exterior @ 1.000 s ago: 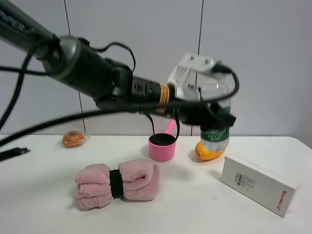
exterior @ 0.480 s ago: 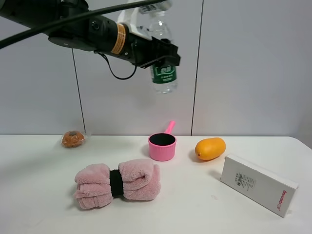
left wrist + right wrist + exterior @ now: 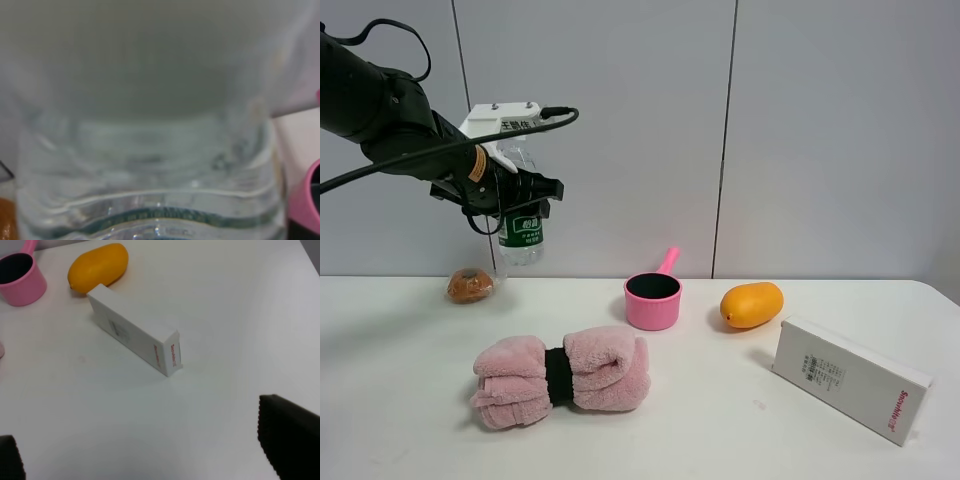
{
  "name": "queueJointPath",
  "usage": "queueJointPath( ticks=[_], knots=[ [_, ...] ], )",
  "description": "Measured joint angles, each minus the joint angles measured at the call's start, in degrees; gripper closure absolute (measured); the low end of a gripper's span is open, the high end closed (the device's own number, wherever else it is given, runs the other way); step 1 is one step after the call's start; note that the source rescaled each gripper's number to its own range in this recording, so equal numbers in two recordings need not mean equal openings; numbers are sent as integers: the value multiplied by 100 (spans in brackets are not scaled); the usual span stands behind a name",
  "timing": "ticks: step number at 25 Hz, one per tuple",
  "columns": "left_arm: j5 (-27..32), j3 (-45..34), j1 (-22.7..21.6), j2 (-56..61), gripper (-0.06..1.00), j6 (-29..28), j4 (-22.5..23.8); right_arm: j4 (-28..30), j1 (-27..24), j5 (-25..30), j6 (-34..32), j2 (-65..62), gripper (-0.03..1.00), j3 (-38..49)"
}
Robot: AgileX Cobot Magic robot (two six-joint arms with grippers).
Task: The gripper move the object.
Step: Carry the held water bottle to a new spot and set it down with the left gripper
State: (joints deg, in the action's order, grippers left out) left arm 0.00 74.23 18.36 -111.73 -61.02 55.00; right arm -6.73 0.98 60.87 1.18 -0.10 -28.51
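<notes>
Left end effector (image 3: 525, 190) is pinched on the bottle (image 3: 521, 238), with the black fingers closed across the clear body just above the green label. The bottle hangs upright, cap uppermost, in the air above and well to the left of the pink cup (image 3: 652, 300) as the high camera sees it. It touches nothing on the counter (image 3: 720, 430). This high mid-body grip probably serves to keep the bottle vertical and its base clear of obstacles during transfer.

A small brown wrapped item (image 3: 470, 285) lies under the bottle, far left of the cup. A rolled pink towel (image 3: 560, 376) lies in front of the cup, to its left. An orange fruit (image 3: 751, 304) sits just right of the cup, with a white box (image 3: 848, 377) beyond it.

Right end effector (image 3: 137, 440) hovers over the counter beside the box, fingers spread and empty.
</notes>
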Motion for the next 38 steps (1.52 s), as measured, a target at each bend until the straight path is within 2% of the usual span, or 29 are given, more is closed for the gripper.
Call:
queueJointPath(
  ticks=[8,15,18,22,26,28,38],
  knots=[
    [-1616,0,-113,-788,94,837,-219,0,0,0,0,0,-3,0],
    [-2049,20,-430,-1308,94,1668,-907,0,0,0,0,0,-3,0],
    [-2336,27,-448,-1362,94,1975,-976,0,0,0,0,0,-3,0],
    [-2826,49,-448,-1362,94,2706,-1088,0,0,0,0,0,-3,0],
    [-2918,49,-442,-1425,94,3512,-1342,0,0,0,0,0,-3,0],
    [-2940,58,-448,-1512,94,3691,-1434,0,0,0,0,0,-3,0],
    [-2986,58,-448,-1759,94,3794,-1480,0,0,0,0,0,-3,0]
  ],
)
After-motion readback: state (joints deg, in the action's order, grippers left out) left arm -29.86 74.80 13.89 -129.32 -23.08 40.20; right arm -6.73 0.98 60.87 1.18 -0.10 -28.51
